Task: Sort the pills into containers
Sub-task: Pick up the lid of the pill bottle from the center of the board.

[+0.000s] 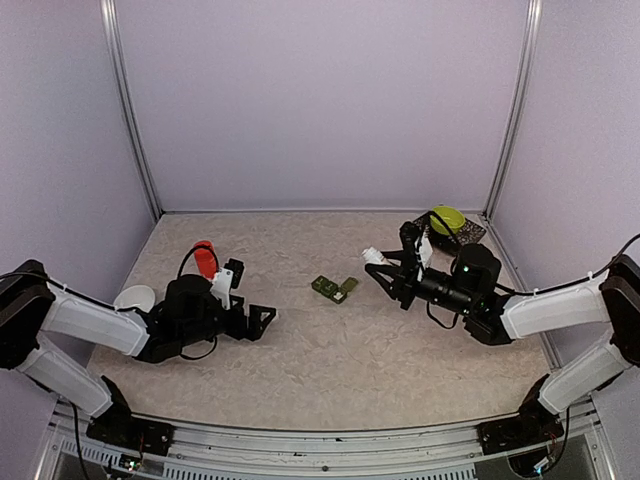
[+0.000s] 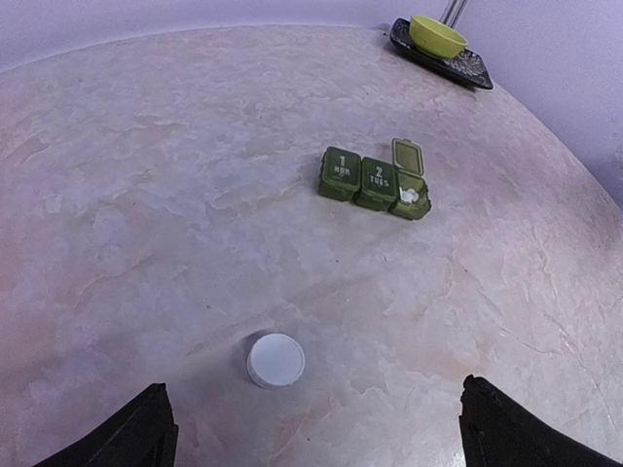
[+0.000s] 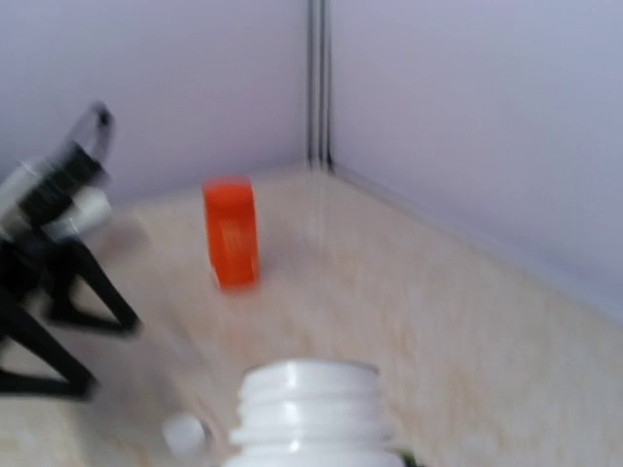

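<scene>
**Light pill strip and an open bottle: gentle handling needed**

The containers (image 2: 362,181) sit near the middle of the table (image 1: 330,370), a dark green strip of three joined compartments. The two marked 1 and 2 are closed. The third lid (image 2: 408,156) stands up, and white pills (image 2: 411,197) lie inside that compartment. The strip looks like thin, rigid plastic, probably light enough to skate on the smooth surface if nudged. I judge it best pinned across its narrow width, or pressed from above, while a lid is lifted at its free edge. The lids are small and hinged, so a fingertip under the lip should do, not a squeeze.

The right gripper (image 1: 386,266) is clamped on an uncapped white bottle (image 3: 310,399), to the strip's right and apart from it. The bottle looks stiff and slick, and if tipped too far its pills would likely pour out fast and roll. The left gripper (image 1: 258,322) sits low with its jaws wide apart, holding nothing, and faces a white cap (image 2: 275,360) lying on the table. An orange bottle (image 1: 204,258) stands upright behind that arm
</scene>
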Robot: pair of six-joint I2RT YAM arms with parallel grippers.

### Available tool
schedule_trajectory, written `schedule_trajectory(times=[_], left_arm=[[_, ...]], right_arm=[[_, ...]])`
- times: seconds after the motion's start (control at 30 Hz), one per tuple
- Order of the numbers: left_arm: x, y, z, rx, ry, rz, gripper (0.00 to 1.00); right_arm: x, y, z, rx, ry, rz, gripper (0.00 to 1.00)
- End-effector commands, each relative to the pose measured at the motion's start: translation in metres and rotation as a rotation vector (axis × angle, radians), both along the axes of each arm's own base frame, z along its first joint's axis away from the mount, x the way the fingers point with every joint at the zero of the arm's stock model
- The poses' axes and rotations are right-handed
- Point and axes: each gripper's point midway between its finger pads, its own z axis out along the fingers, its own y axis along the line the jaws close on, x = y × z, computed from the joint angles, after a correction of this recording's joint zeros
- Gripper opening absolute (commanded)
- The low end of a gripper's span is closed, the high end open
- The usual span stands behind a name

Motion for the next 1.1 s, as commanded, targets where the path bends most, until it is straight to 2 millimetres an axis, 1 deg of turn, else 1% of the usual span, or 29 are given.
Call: schedule_trajectory(times=[0.0,0.1,0.17,0.2,0.3,0.37,0.47,0.57,0.7,0.8,0.9,1.0,1.07], left_arm=[[0.007,-0.011,0.008,0.006,0.011,-0.031,0.99],[0.011,-0.015,0.007,0.029,0.045,-0.028,0.99],[0.013,-0.017,0.004,0.048,0.074,-0.023,0.99],[0.015,-0.019,0.006,0.047,0.084,-0.023,0.99],[0.017,-0.024,0.002,0.050,0.128,-0.026,0.99],[0.017,-0.026,-0.001,0.057,0.159,-0.028,0.99],[0.020,-0.028,-0.009,0.090,0.206,-0.019,0.99],[0.023,-0.028,-0.027,0.154,0.262,-0.006,0.98],[0.031,-0.023,-0.046,0.216,0.303,0.026,0.89],[0.036,-0.022,-0.056,0.240,0.316,0.041,0.83],[0.038,-0.023,-0.063,0.256,0.327,0.049,0.76],[0.040,-0.021,-0.065,0.272,0.321,0.062,0.74],[0.040,-0.021,-0.067,0.279,0.321,0.062,0.71]], right_arm=[[-0.037,-0.012,0.053,0.163,-0.184,0.078,0.07],[-0.059,-0.023,0.069,0.228,-0.278,0.120,0.07],[-0.073,-0.029,0.078,0.271,-0.336,0.146,0.07],[-0.078,-0.032,0.080,0.289,-0.352,0.159,0.07],[-0.090,-0.037,0.088,0.346,-0.382,0.192,0.07],[-0.094,-0.040,0.094,0.373,-0.393,0.202,0.07],[-0.098,-0.043,0.101,0.387,-0.402,0.202,0.07],[-0.096,-0.042,0.104,0.359,-0.391,0.194,0.07],[-0.097,-0.043,0.107,0.330,-0.386,0.185,0.07],[-0.097,-0.044,0.105,0.314,-0.374,0.180,0.08],[-0.097,-0.045,0.102,0.303,-0.362,0.179,0.08],[-0.097,-0.045,0.101,0.296,-0.354,0.178,0.08],[-0.096,-0.044,0.100,0.292,-0.350,0.177,0.08]])
